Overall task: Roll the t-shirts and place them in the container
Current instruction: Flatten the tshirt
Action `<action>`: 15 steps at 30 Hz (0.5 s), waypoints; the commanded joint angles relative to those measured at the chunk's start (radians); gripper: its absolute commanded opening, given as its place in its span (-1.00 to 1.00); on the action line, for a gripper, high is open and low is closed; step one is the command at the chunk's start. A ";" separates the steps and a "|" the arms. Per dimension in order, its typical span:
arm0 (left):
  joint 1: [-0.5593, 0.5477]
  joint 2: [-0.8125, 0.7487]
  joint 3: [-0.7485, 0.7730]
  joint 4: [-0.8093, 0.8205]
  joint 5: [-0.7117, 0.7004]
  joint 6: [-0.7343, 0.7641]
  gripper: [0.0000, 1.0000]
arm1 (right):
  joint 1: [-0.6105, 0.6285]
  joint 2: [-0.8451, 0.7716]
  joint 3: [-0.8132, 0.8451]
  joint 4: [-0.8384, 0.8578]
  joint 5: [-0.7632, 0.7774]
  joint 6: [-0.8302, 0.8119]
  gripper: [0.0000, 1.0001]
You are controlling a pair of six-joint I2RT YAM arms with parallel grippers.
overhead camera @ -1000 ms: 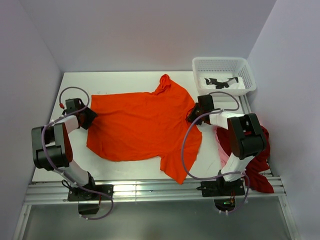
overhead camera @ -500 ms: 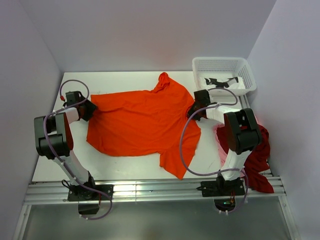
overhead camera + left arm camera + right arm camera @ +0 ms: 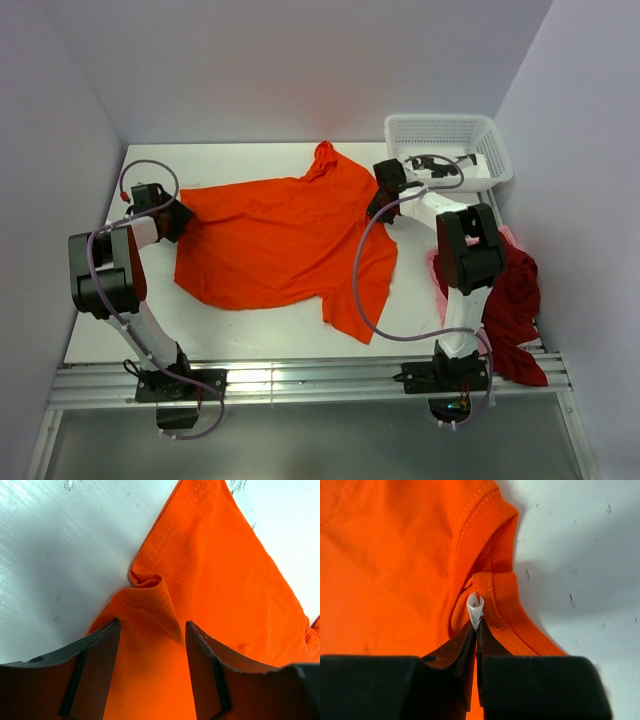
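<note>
A bright orange t-shirt [image 3: 280, 240] lies spread across the white table [image 3: 250, 165], neck to the right. My right gripper [image 3: 377, 207] is at the neck opening. In the right wrist view it [image 3: 476, 625] is shut on the shirt's white neck label [image 3: 475, 606], just inside the ribbed collar [image 3: 501, 587]. My left gripper [image 3: 178, 218] stands at the shirt's left edge. In the left wrist view its jaws [image 3: 152, 622] are apart, astride a small raised fold of the orange cloth [image 3: 150, 582]. A dark red t-shirt [image 3: 515, 300] and a pale pink one [image 3: 438, 278] hang heaped at the table's right side.
A white mesh basket [image 3: 440, 128] stands at the back right corner with white and black items inside. Grey walls close in the table on three sides. A metal rail [image 3: 300, 380] runs along the near edge by the arm bases.
My right gripper has closed on the neck label and moved toward the far side, dragging the shirt's right half with it. The left gripper has shifted slightly farther away; its jaws stay apart.
</note>
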 commanded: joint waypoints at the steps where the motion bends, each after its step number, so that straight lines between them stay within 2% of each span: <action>1: -0.002 0.031 -0.031 -0.088 -0.006 0.012 0.24 | 0.003 0.052 0.083 -0.077 0.053 -0.014 -0.83; 11: -0.002 0.115 0.116 -0.145 -0.007 0.007 0.25 | -0.007 0.169 0.290 -0.206 0.083 -0.003 -0.81; 13: -0.002 0.144 0.150 -0.161 0.000 0.010 0.25 | -0.010 0.176 0.322 -0.218 0.043 -0.032 -0.73; 15: -0.002 0.137 0.166 -0.165 0.025 0.021 0.29 | -0.010 0.154 0.308 -0.191 0.023 -0.045 -0.55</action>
